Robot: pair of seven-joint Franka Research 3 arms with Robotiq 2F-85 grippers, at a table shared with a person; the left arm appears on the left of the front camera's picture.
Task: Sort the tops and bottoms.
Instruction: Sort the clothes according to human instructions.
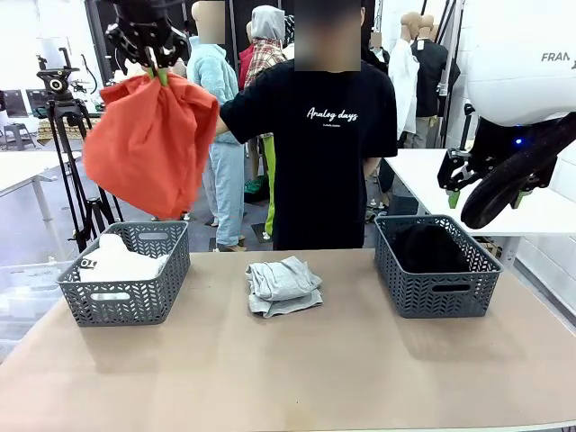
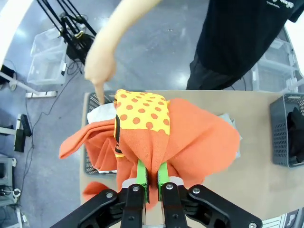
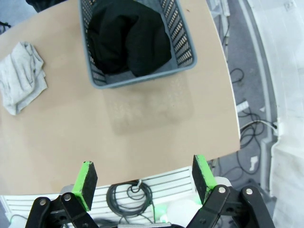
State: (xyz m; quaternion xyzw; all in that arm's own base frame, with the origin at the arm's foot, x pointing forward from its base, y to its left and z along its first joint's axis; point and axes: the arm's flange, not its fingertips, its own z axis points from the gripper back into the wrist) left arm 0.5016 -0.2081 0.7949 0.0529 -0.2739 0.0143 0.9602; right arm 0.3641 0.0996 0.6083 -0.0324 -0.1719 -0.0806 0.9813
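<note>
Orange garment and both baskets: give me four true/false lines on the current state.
1. The left gripper is shut on the orange garment, lifted clear of the table. True.
2. The right gripper holds the grey garment. False: its jaws are open and empty, and the grey garment lies on the table between the baskets.
3. The right basket holds a black garment. True.
4. The left basket is empty. False: a white garment lies in it.
</note>
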